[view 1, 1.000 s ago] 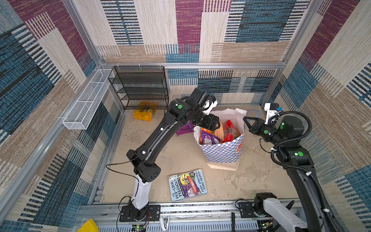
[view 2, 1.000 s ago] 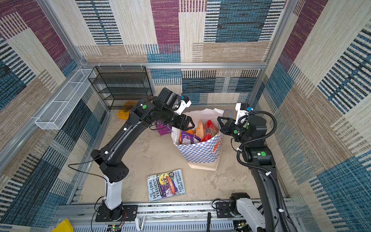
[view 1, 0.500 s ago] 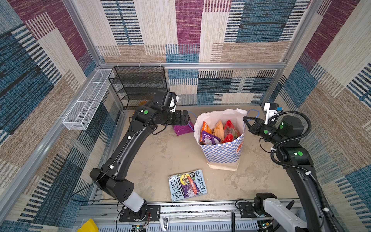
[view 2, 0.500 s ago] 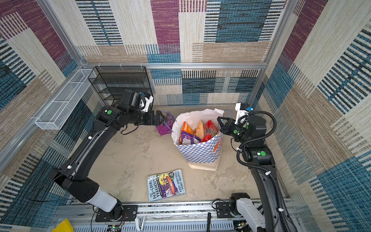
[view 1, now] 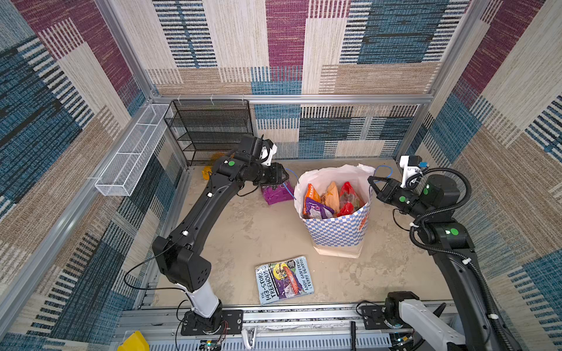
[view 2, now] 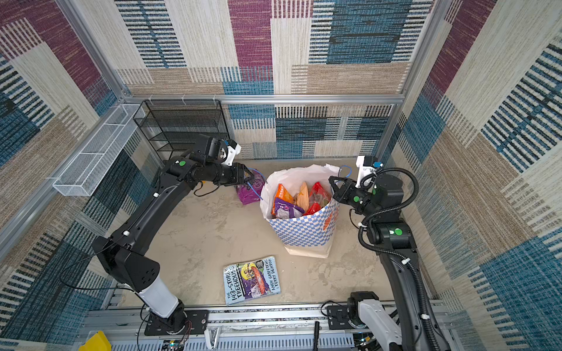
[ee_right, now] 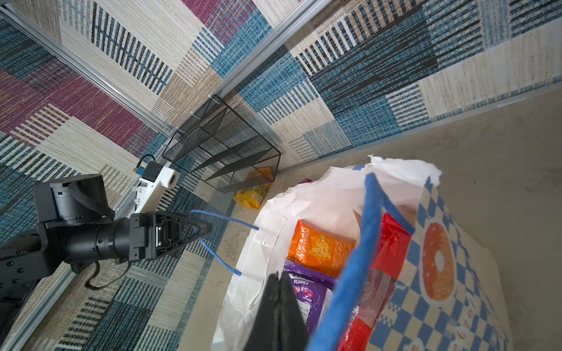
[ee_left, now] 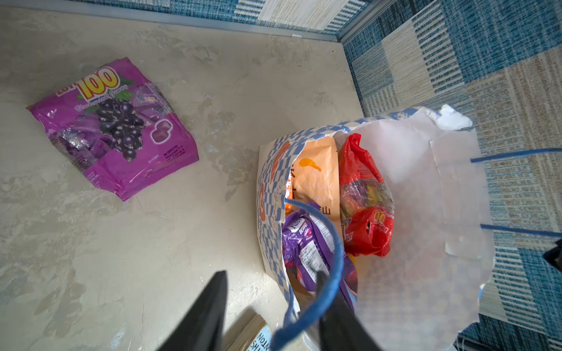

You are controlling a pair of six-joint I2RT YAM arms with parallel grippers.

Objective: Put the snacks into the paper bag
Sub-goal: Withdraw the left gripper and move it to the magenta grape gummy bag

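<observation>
Currently left arm [view 1: 206,200] stretched toward paper bag [view 1: 337,232], left claw [view 1: 286,176] jaws apart at its blue cord handle [ee_left: 336,258]; right claw [view 1: 371,181] closed by rim.

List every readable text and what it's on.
"THE 143-STOREY TREEHOUSE", "ANDY GRIFFITHS & TERRY DENTON": book
"100", "Blackcurrant Gummy": loose purple packet
"BERRIES": bagged purple packet
Orange packet: characters too blurred to read.
Red packet: lettering creased, unreadable.

Beige mottled tabletop [view 1: 243,231]. Paper bag [view 1: 337,234] is stood upright on it; black mesh rack [view 1: 209,130] is set at the back. Purple packet [view 1: 276,194], yellow packet [view 1: 206,173] and book [view 1: 284,279] are laid flat.
</observation>
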